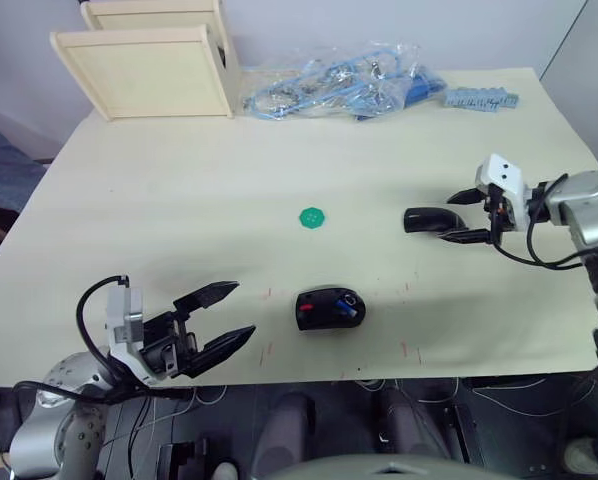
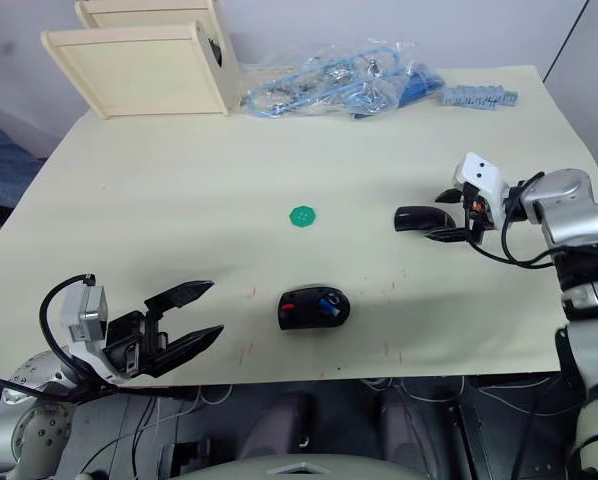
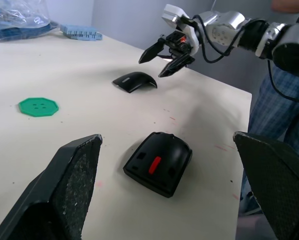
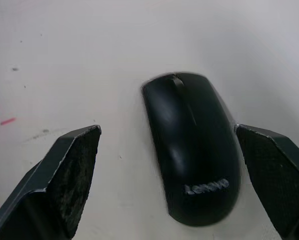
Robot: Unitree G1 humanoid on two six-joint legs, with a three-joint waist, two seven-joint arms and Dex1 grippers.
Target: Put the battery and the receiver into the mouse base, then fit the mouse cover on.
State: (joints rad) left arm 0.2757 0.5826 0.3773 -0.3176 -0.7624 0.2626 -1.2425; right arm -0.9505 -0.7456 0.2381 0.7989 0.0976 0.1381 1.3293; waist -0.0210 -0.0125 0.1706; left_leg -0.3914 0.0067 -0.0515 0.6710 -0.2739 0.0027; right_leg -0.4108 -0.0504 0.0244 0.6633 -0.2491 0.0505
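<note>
right hand (image 1: 466, 217) spread beside mouse cover (image 1: 428, 219), mouse base (image 1: 329, 307) apart

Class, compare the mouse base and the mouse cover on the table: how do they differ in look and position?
The mouse base shows red and blue parts inside; the mouse cover is plain glossy black. The base lies near the table's front edge, with no gripper at it; the cover lies farther back, just ahead of the open right gripper. Both are black, similar in size, and rest on the table.
</note>
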